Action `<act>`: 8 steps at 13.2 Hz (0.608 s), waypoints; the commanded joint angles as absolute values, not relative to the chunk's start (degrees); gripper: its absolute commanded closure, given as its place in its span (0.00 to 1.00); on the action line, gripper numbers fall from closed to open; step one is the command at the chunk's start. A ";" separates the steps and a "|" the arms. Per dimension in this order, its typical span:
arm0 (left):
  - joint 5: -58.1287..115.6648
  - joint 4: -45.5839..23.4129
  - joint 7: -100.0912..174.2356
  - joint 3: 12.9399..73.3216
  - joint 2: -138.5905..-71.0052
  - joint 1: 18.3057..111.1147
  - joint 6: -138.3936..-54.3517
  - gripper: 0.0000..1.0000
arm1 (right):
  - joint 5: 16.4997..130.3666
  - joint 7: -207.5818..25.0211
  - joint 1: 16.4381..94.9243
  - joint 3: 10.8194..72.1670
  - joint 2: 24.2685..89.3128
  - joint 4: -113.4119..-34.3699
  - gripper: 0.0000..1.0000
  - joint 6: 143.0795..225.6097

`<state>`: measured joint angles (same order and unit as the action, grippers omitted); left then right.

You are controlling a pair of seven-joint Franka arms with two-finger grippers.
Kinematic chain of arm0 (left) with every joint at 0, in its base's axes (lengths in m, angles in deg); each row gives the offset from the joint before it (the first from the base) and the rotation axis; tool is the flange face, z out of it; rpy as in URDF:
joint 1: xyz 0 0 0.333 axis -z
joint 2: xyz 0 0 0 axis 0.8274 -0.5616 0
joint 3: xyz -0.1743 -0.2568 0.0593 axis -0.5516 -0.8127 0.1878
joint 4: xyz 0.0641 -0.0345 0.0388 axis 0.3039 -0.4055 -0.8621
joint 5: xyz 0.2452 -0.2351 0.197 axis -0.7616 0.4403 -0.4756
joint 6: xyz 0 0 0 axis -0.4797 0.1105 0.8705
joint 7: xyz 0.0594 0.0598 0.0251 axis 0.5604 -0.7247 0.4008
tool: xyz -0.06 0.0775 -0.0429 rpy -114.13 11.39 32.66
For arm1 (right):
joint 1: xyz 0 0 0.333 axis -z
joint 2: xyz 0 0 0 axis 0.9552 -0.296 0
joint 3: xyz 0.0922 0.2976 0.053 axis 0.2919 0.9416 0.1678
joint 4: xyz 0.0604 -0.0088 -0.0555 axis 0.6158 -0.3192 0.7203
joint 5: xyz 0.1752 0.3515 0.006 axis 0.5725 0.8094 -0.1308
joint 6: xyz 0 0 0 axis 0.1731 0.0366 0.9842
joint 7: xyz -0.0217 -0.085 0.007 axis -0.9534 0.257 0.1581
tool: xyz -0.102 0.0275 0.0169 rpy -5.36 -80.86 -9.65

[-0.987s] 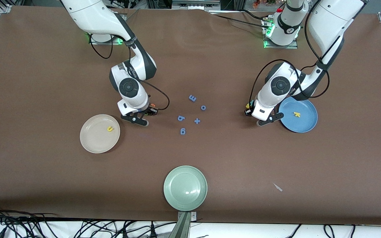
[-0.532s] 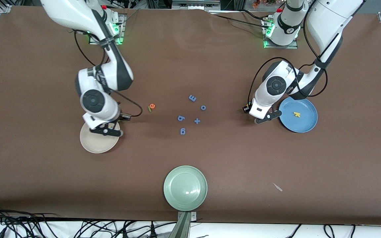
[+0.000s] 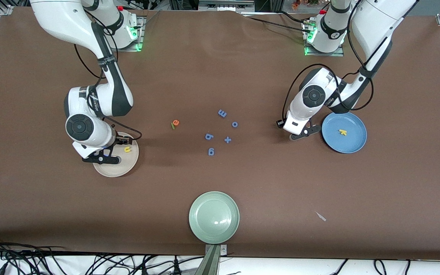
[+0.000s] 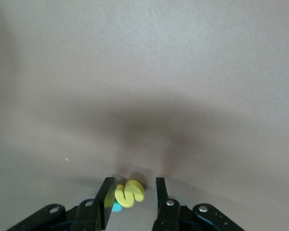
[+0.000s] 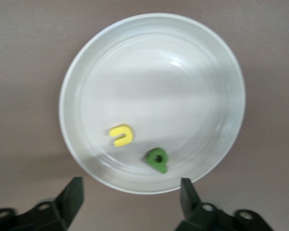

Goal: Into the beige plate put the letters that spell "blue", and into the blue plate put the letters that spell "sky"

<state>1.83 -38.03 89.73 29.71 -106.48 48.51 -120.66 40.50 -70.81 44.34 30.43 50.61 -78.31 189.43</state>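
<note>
Brown table [image 3: 220, 183]: right gripper [image 5: 130, 197] now spread over beige plate [image 5: 221, 62], green b [image 5: 157, 159] dropped; left gripper [image 4: 132, 192] part open around yellow s [image 4: 129, 193].

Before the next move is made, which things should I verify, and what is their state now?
1. Right pincer open over the round beige plate: ok.
2. Yellow foam letter u and green foam letter b in the beige plate: ok.
3. Orange foam letter e and dark green foam letter l in the beige plate: not ok, both lie on the brown table.
4. Yellow foam letter k in the round blue plate: ok.
5. Yellow foam letter s in the blue plate: not ok, it is at the left pincer, beside that plate.
6. Teal piece under the s is the y: cannot tell.
</note>
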 commanded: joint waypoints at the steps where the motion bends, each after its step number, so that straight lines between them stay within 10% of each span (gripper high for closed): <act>1: 0.27 -39.52 91.01 28.85 -104.31 48.19 -119.83 0.58 | 44.92 -62.74 42.81 33.39 51.25 -78.40 0.03 189.22; 8: -0.17 -38.46 67.42 28.76 -103.79 47.48 -116.41 0.60 | 45.46 -39.77 36.67 39.21 50.72 -84.54 0.03 200.37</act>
<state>1.65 -38.14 75.02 29.15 -105.63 47.42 -118.54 44.79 -41.90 37.47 39.49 50.13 -81.00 196.59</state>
